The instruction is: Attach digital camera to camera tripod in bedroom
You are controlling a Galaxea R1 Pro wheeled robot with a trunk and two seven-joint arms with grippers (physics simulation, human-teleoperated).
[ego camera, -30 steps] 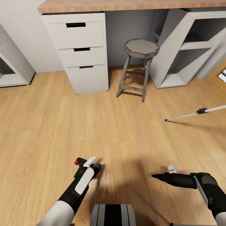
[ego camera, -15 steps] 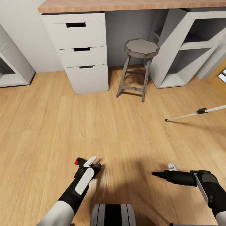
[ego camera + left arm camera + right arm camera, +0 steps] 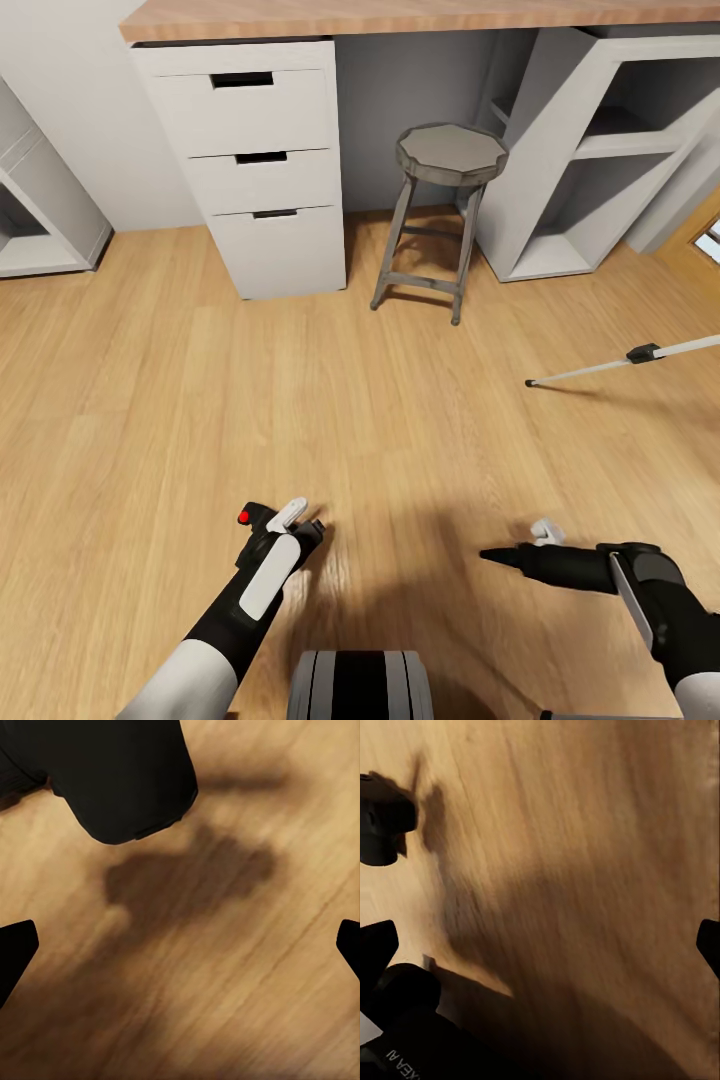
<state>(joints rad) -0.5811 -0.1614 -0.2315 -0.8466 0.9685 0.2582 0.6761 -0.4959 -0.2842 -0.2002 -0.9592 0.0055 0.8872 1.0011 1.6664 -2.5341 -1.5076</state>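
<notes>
The digital camera (image 3: 252,524), black with a red button on top, sits low over the wood floor against the outer side of my left gripper (image 3: 303,520). The left wrist view has the camera (image 3: 112,780) off to one side of the gripper (image 3: 180,945), whose dark fingertips (image 3: 15,952) stand wide apart with bare floor between them: open. My right gripper (image 3: 510,545) points left, also open (image 3: 540,945), holding nothing. One silver-white leg of the camera tripod (image 3: 600,368) with a black joint and foot reaches in from the right edge; its head is out of view.
A grey four-legged stool (image 3: 450,155) stands under the wooden desk top (image 3: 400,15), between a white drawer unit (image 3: 260,160) and a white shelf unit (image 3: 600,150). Another white shelf (image 3: 40,220) is at the left. My base (image 3: 360,685) shows at the bottom.
My right gripper has shifted slightly left in the head view. The left gripper, the camera and the tripod leg have not moved.
</notes>
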